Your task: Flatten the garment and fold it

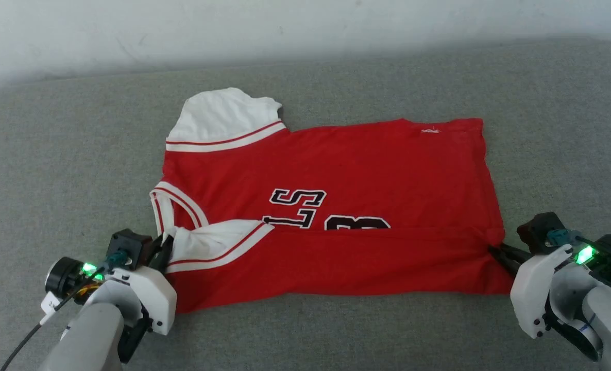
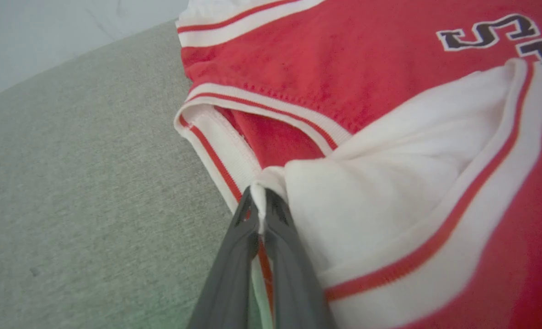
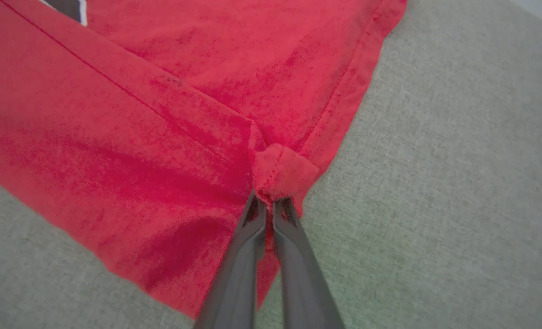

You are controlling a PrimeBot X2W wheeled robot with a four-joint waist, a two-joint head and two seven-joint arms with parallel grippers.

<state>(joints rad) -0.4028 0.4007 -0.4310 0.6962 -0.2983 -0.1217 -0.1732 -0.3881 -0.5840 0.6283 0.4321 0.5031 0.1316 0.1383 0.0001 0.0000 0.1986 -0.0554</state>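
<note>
The garment (image 1: 346, 170), a red jersey T-shirt with white sleeves, lies sideways on the grey surface, collar toward the left. Its near long side is folded up over the body, covering the lower part of the black chest letters (image 1: 298, 206). My left gripper (image 1: 165, 250) is shut on the white sleeve (image 2: 390, 192) of the folded part, beside the striped collar (image 2: 220, 155). My right gripper (image 1: 496, 252) is shut on a bunched bit of the red hem (image 3: 282, 171) at the garment's right edge. The other white sleeve (image 1: 223, 116) lies flat at the far left.
The grey fabric surface (image 1: 68, 170) spreads on all sides of the garment. A pale wall (image 1: 285, 26) runs along its far edge.
</note>
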